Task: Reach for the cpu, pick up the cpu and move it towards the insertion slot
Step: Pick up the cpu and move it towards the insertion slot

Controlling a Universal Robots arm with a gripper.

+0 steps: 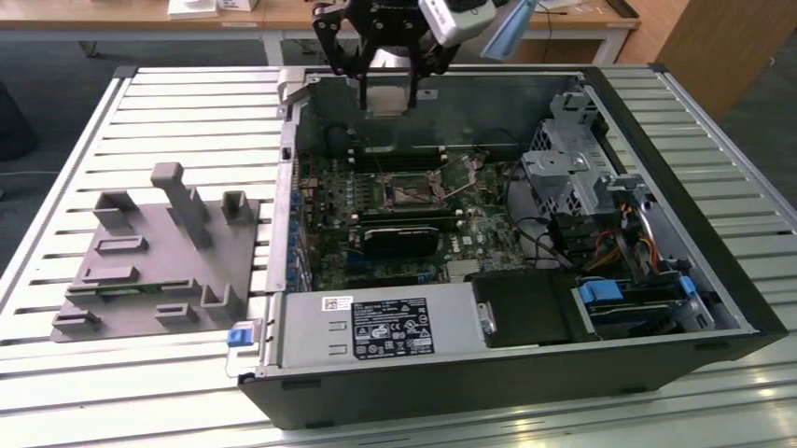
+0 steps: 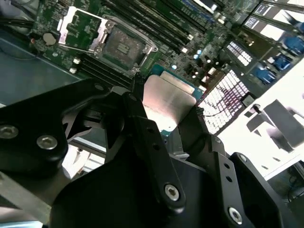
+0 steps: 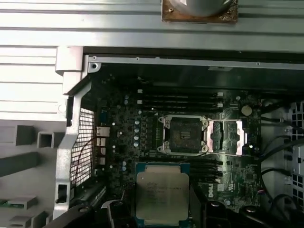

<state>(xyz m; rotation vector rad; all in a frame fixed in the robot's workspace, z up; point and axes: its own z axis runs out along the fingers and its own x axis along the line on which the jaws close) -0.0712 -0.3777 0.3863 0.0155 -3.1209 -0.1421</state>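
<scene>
Slatted metal table (image 1: 187, 112) carries an opened computer case (image 1: 697, 280) lying on its side, with a grey plastic fixture (image 1: 149, 271) beside it toward the exterior view's left. A wooden desk stands in the background.

Gripper (image 1: 386, 98) hangs over the far end of the case, above the motherboard (image 1: 373, 201). Its black fingers (image 2: 152, 142) are set wide apart on the cpu (image 3: 162, 197), which sits between them at its opposite edges. In the second wrist view the chip's silvery top (image 2: 166, 102) shows tilted slightly, with a pale green rim visible at its outer edge. In the first wrist view the chip faces the camera flat, its metal lid and green border plainly seen.

Insertion slot (image 3: 184, 135) lies on the board just beyond the held chip in the first wrist view, apart from it, with the hinged retaining frame (image 3: 227, 137) swung open beside it. The same socket appears in the second wrist view (image 2: 124, 47), dark-centred inside a silvery frame, with memory slots running alongside.

Handling assessment: the chip is judged light, rigid and thin, with a smooth metal lid that offers little friction. Its underside contacts and the socket pins are judged fragile. Hold by the edges, as at present, appears the correct choice; a flat, level attitude looks necessary. Chip is lifted clear of the fixture and stands high above the level of the socket area, not yet over it.
</scene>
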